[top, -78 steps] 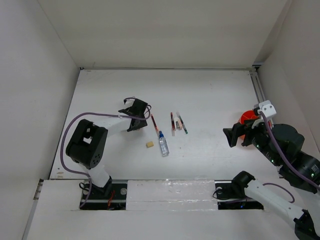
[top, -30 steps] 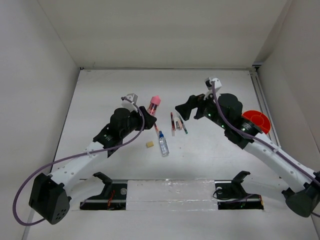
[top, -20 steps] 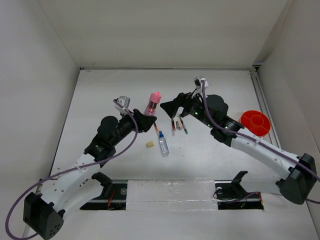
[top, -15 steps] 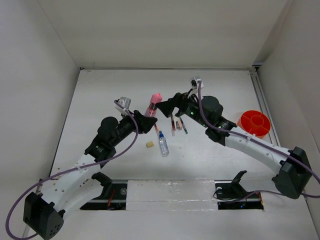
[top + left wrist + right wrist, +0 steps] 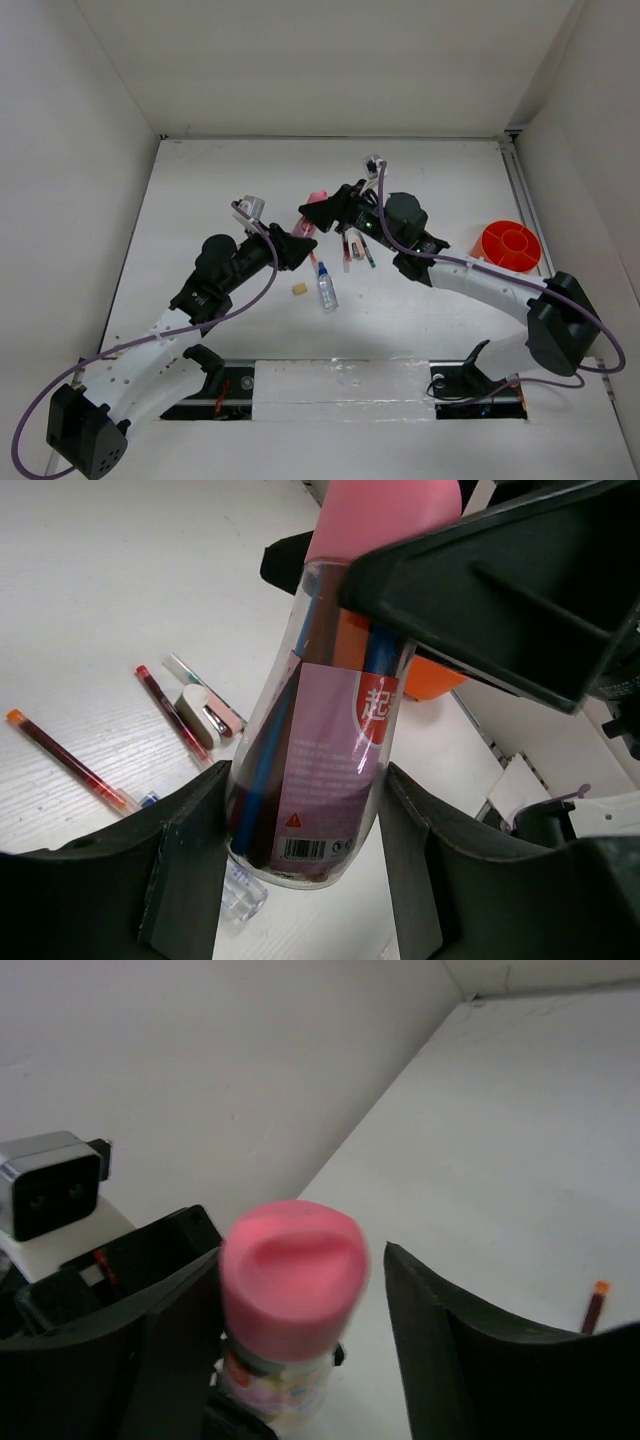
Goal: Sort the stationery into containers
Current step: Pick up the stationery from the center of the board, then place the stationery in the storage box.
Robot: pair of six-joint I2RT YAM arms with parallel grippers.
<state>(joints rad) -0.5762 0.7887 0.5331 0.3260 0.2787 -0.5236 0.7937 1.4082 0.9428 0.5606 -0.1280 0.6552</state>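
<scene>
My left gripper [image 5: 292, 246] is shut on the lower body of the pink-capped cylinder [image 5: 318, 197] and holds it tilted above the table. In the left wrist view the cylinder [image 5: 320, 740] is a clear tube with a pink label, pressed between both fingers of that gripper [image 5: 305, 855]. My right gripper [image 5: 308, 1345] stands open around the pink cap [image 5: 292, 1275], one finger against it and a gap at the other. On the table lie the clear bottle with blue cap [image 5: 327, 291], the tan eraser [image 5: 299, 289] and thin pens [image 5: 346, 247]. The orange tub [image 5: 487, 240] stands far right.
A red pen [image 5: 313, 259] lies just under the held cylinder, and more red pens [image 5: 165, 705] show in the left wrist view. White walls close in the table on the left, back and right. A metal rail [image 5: 518, 180] runs along the right edge.
My right gripper has swung left from beside the orange tub to the cylinder's cap, and its jaws have narrowed around it. The left gripper keeps its hold and has risen and moved sideways.
</scene>
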